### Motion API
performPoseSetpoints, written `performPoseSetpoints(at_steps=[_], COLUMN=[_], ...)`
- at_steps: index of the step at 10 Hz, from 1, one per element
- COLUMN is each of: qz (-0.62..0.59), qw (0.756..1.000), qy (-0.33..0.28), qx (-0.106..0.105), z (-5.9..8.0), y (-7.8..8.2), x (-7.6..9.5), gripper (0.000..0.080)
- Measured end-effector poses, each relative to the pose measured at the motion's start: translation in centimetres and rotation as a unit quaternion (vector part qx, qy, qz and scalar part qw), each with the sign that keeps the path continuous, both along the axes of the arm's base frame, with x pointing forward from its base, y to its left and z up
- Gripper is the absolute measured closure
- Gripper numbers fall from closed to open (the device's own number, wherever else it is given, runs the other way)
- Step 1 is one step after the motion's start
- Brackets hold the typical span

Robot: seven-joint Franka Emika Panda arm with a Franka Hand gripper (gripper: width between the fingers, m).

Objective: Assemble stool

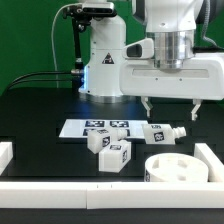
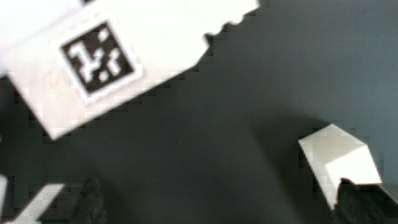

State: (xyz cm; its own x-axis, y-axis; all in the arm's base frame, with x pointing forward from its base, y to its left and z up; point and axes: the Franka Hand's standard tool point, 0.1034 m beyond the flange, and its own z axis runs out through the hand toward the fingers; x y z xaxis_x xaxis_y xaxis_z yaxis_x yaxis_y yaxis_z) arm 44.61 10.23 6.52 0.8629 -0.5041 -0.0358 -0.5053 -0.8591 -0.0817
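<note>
The stool's round white seat (image 1: 176,168) lies flat at the front, toward the exterior view's right. Three chunky white tagged legs lie loose: one (image 1: 100,142) beside the marker board, one (image 1: 118,155) in front of it, and one (image 1: 162,133) on its side behind the seat. My gripper (image 1: 172,106) hangs open above that last leg, touching nothing. In the wrist view a white tagged piece (image 2: 98,60) with a notched end fills one corner; which part it is I cannot tell. My gripper (image 2: 214,208) shows only dark fingertips (image 2: 359,197) with black table between them.
The marker board (image 1: 95,127) lies flat behind the legs. White border rails run along the front (image 1: 100,192), the exterior view's left (image 1: 5,154) and its right (image 1: 210,158). The robot's white base (image 1: 105,60) stands at the back. A small white corner (image 2: 334,150) sits near one fingertip.
</note>
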Motion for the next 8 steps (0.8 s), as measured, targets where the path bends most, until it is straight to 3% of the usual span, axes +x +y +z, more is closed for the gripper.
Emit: performPoseSetpoints(at_steps=[2, 4, 5, 8], qz=[-0.062, -0.228, -0.265, -0.29], qw=[0.998, 0.972, 0.963, 0.955], qy=[0.005, 0.045, 0.046, 0.045], qx=[0.008, 0.027, 0.034, 0.036], z=[0.0, -0.4, 0.7, 0.6], y=[0.1, -0.3, -0.7, -0.6], x=[-0.1, -2.3, -0.8, -0.8], gripper=[0.0151, 0.0151, 0.0151, 0.0151])
